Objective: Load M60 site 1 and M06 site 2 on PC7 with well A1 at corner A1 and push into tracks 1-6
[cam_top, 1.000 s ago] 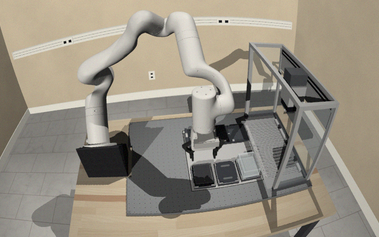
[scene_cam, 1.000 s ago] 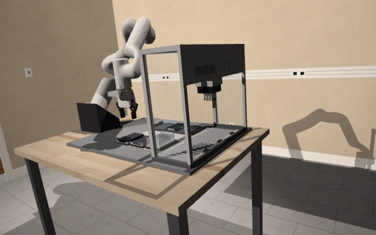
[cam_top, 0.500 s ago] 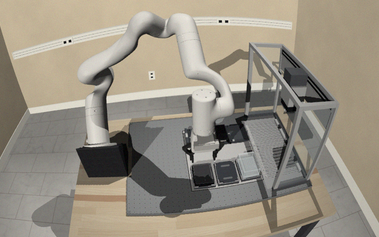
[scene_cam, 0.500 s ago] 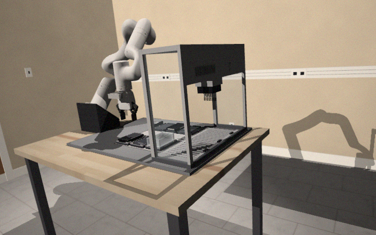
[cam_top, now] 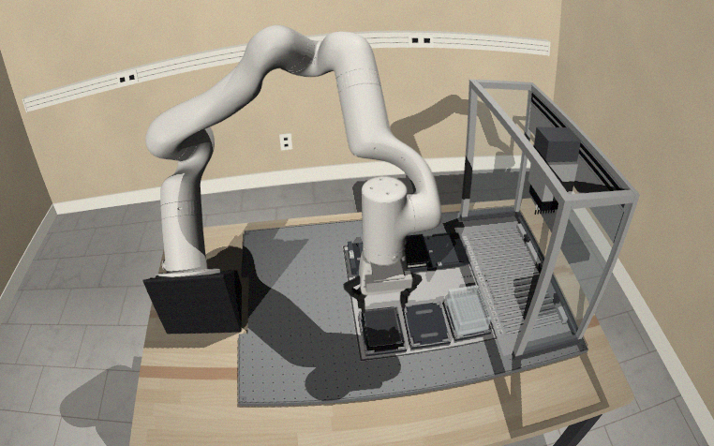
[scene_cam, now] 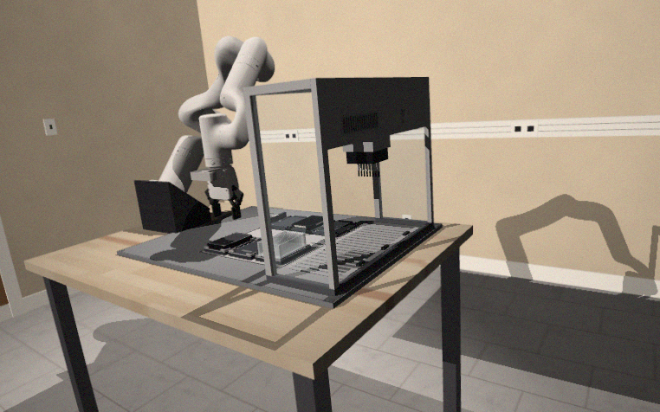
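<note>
Nearest on the wooden surface (scene_cam: 250, 327) lies the grey apron (cam_top: 292, 365). On it stands the row of three nests: in the top view the left one holds a dark flat plate (cam_top: 382, 328), the middle one another dark plate (cam_top: 427, 324), the right one a pale translucent block (cam_top: 466, 311), which I take to be M09, just beside the rails. Which dark plate is M60 and which M06 I cannot read from here; by the task, the one nearest the arm's base should be M60. All three sit in their nests. Above the left nest hangs the tool (scene_cam: 224, 206), fingers spread wide and holding nothing, well above the plate as the exterior view shows. Beyond the nests, largely hidden under the wrist, lies the dark carrier PC7 (cam_top: 441, 247) on the apron in front of the loading rails (cam_top: 500, 260); its sites look unloaded, though the arm covers part of it. Farther still stands the instrument frame (cam_top: 551, 252) with its pipetting head (scene_cam: 368, 158); no lit lamp is visible. Judgement: the step in hand is the approach for the first pick. Next move calls for a straight descent, fingers kept wide to straddle the plate's sides, centred before closing, then a level lift clear of the nest.
</note>
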Action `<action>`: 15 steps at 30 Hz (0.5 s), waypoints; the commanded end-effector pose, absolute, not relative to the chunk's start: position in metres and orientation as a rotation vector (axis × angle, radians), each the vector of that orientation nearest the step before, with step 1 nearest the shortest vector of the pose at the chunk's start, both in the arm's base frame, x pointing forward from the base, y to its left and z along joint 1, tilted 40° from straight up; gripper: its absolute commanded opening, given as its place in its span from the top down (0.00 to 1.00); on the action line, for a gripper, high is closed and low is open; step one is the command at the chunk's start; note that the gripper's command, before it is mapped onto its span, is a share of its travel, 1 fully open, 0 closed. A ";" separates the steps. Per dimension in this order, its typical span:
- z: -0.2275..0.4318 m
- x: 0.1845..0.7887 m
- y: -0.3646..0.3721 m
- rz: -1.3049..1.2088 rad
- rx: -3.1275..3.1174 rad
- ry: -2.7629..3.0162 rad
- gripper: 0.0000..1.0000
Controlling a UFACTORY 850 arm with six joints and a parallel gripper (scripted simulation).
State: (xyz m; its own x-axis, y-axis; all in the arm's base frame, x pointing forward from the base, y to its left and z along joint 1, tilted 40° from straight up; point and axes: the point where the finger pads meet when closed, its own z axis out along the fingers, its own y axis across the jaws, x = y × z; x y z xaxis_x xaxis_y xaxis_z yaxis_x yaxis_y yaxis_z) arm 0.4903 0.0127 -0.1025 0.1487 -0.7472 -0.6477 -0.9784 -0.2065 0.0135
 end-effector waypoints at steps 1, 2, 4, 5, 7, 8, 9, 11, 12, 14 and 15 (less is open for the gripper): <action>-0.107 0.491 0.016 0.752 -2.020 1.646 0.00; -0.108 0.490 0.017 0.752 -2.020 1.646 0.00; -0.111 0.490 0.019 0.752 -2.020 1.646 0.00; -0.112 0.490 0.020 0.752 -2.020 1.646 0.00; -0.114 0.489 0.022 0.752 -2.020 1.646 0.00; -0.116 0.489 0.024 0.752 -2.020 1.646 0.00; -0.117 0.489 0.025 0.752 -2.020 1.646 0.00; -0.120 0.488 0.027 0.752 -2.020 1.646 0.00; -0.121 0.488 0.028 0.752 -2.020 1.646 0.00; -0.122 0.488 0.029 0.752 -2.020 1.646 0.00; -0.122 0.488 0.029 0.752 -2.020 1.646 0.00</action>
State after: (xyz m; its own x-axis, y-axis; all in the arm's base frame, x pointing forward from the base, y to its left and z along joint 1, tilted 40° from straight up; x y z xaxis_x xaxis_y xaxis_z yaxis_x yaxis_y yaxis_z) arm 0.4870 0.0272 -0.1200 0.1487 -0.7472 -0.6477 -0.9784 -0.2065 0.0135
